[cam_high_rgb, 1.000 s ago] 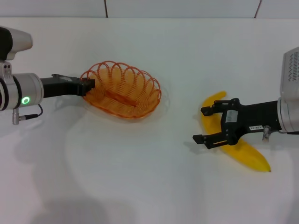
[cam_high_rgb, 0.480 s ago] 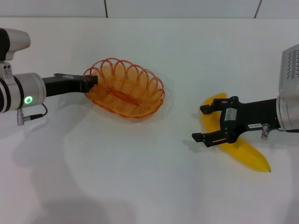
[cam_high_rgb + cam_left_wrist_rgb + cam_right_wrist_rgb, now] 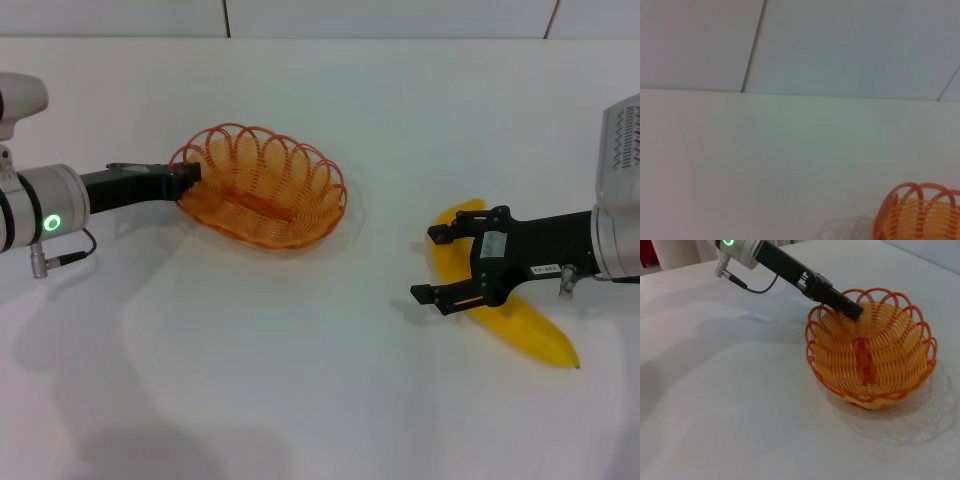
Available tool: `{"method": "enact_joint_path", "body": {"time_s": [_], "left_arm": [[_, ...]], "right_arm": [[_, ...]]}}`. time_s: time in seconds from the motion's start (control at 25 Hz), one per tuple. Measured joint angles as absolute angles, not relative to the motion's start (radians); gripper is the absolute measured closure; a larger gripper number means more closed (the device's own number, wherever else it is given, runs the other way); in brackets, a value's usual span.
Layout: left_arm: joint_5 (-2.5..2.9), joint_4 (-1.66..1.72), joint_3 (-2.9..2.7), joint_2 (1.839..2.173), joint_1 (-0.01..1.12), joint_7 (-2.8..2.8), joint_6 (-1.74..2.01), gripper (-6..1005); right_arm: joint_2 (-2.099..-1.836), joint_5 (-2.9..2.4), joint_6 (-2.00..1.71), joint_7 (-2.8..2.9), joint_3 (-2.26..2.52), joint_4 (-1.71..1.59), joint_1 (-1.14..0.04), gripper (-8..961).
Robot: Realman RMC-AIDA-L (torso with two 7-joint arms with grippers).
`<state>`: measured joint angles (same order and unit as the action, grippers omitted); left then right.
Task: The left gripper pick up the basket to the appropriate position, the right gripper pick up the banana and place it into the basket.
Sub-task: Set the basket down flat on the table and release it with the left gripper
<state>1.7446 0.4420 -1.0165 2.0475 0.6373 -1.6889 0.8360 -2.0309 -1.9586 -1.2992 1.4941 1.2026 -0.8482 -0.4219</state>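
A: How does the basket (image 3: 262,197) look?

B: It is an oval, shallow basket of orange wire loops, and the white table (image 3: 300,380) shows through it. It sits left of the middle of the table. The left gripper (image 3: 186,178) is closed on its rim at the left end; in the right wrist view one black finger lies over the rim, inside the basket. I think the basket is tipped and partly off the table, but its shadow does not show this clearly.

A: And the banana (image 3: 510,315)?

B: Bright yellow, smooth, curved, with pointed ends. It lies flat on the right side, well apart from the basket. The right gripper (image 3: 440,265) is above its upper half with the fingers spread wide, both tips at its left edge, holding nothing. I cannot tell whether they touch it.

A: What is different from half a second ago?

B: The basket and the left gripper have moved a little to the left and slightly toward the far edge of the table. The right gripper and the banana are where they were.
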Motion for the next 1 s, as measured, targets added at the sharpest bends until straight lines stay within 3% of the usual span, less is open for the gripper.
{"method": "enact_joint_path", "body": {"time_s": [1.0], "left_arm": [[1.541, 0.364, -1.012, 2.047, 0.598, -1.591, 0.835, 913]], "right_arm": [[-2.033, -1.984, -1.299, 1.507, 1.203, -0.845, -0.426, 60]]}}
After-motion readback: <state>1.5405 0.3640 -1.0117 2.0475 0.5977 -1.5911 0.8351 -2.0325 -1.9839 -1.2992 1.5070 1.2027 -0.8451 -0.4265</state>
